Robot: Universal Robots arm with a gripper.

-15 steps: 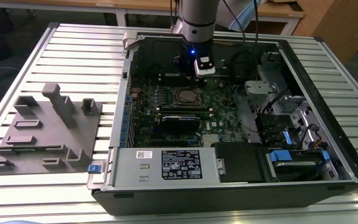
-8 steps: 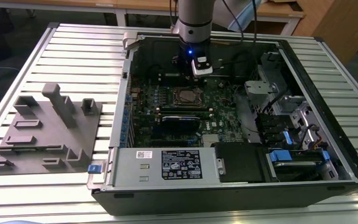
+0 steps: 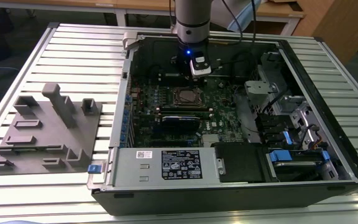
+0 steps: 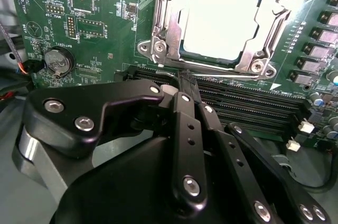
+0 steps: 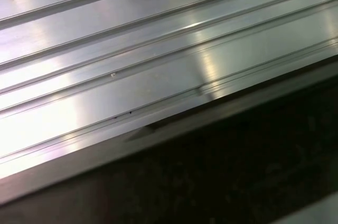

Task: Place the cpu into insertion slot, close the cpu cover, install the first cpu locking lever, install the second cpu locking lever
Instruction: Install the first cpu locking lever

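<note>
The pincer had its two black fingers drawn together, with nothing between them that I could see. The tips were poised at the near edge of the socket, just over the thin wire bar along that side. I judged that to be the spot from which a locking lever would be worked.

Just beyond the tips the cpu lay flat in its slot. Its pale metal top showed through the square opening of the cpu cover, which lay down over it rather than standing up, so seating and covering looked done. Whether either lever was latched I could not tell.

Under the fingers ran the long black memory slots, and around them spread the green motherboard with its coin cell.

In the exterior view the arm came straight down into the open computer case, which lay on its side so that the board faced upward. The case rested on a ribbed aluminium table. A grey parts fixture sat beside it on the exterior view's left, and wooden desks stood behind.
</note>
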